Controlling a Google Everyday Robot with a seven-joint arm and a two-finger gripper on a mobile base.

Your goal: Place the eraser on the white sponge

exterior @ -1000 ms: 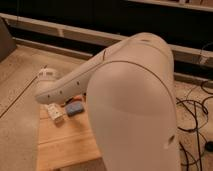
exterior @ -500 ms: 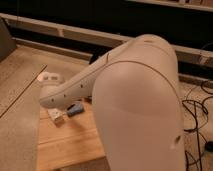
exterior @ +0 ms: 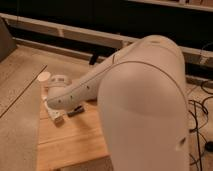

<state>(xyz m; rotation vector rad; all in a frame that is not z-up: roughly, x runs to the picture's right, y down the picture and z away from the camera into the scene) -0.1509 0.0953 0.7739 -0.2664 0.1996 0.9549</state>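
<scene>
A large white robot arm [exterior: 142,105] filled most of the view, its rounded shoulder casing close to the camera and its forearm reaching down and left toward a wooden table [exterior: 70,145]. The arm was held this way, it seemed, to bring its claw [exterior: 54,104] over the table's far left end, where the task's things lay. The claw itself sat at the end of the forearm, well above the wood, but the casing hid its working end, so I could not tell whether it was gripping anything.

Just below the forearm's tip, a pale flat block [exterior: 57,118] rested on the table; this was probably the white sponge, partly covered by the arm. Touching or just beside it lay a small dark object [exterior: 76,112], possibly the eraser, though it was too indistinct to be sure. Behind the arm stood a white upright cylinder [exterior: 44,77], apart from the sponge.

Dark cables [exterior: 200,117] trailed on the speckled floor at right. No brand, label or writing could be read anywhere.
</scene>
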